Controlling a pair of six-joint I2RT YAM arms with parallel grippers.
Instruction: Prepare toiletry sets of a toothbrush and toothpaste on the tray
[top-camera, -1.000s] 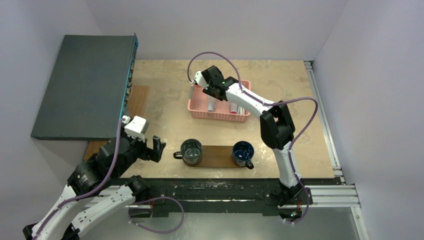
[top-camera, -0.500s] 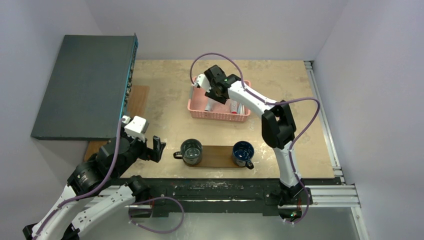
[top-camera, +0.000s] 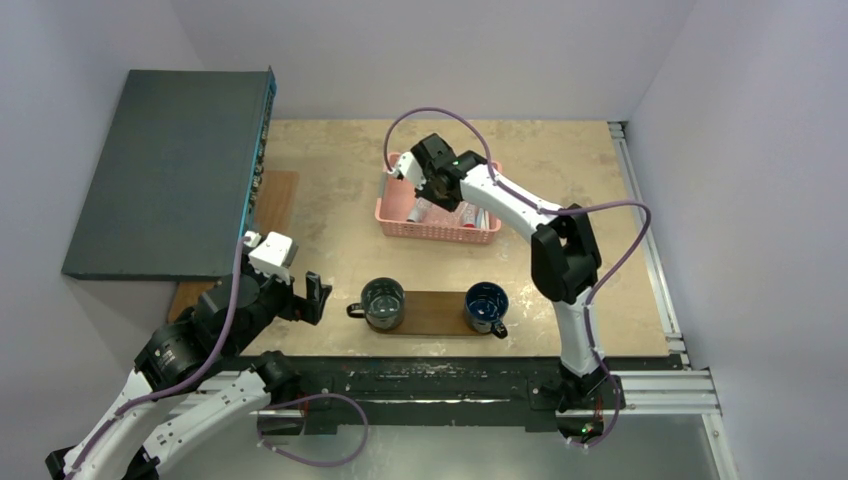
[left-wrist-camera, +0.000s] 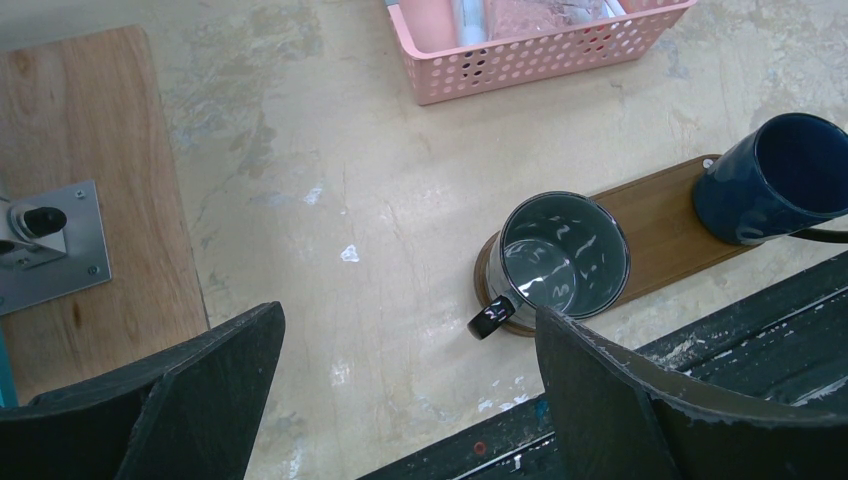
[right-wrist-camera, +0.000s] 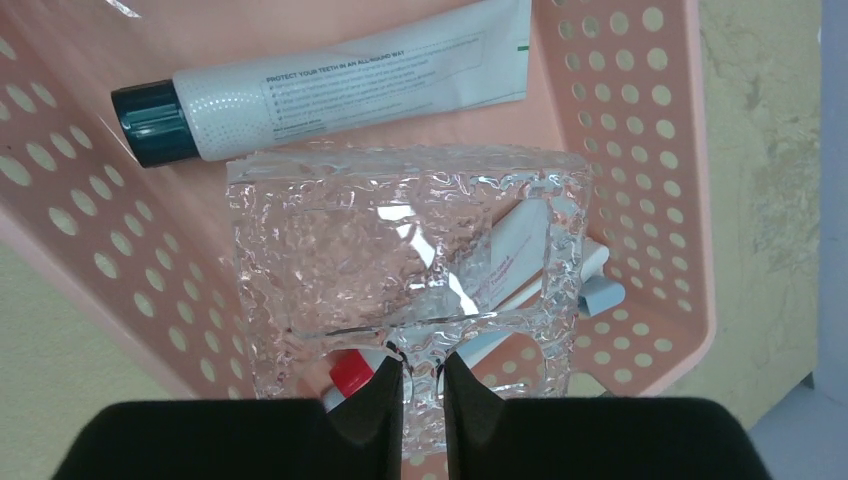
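My right gripper (top-camera: 428, 186) hangs over the pink basket (top-camera: 437, 230) and is shut on the rim of a clear textured container (right-wrist-camera: 400, 250); its fingertips (right-wrist-camera: 422, 375) pinch the wall. In the basket (right-wrist-camera: 640, 120) lie a white toothpaste tube with a dark cap (right-wrist-camera: 350, 85), a red-capped tube (right-wrist-camera: 350, 372) and a pale blue piece (right-wrist-camera: 600, 296), partly hidden behind the container. The dark brown tray (top-camera: 435, 312) sits near the front edge with a grey mug (top-camera: 383, 302) and a blue mug (top-camera: 487, 305) on its ends. My left gripper (top-camera: 315, 297) is open and empty, left of the tray (left-wrist-camera: 665, 235).
A large dark grey box (top-camera: 170, 170) fills the back left, over a wooden board (left-wrist-camera: 80, 200) with a metal plate (left-wrist-camera: 50, 250). The black rail (top-camera: 440, 385) runs along the table's front edge. The grey mug's handle (left-wrist-camera: 490, 318) points toward my left gripper.
My right arm has shifted a little toward the front over the basket. The left arm, the mugs and the tray have not moved.
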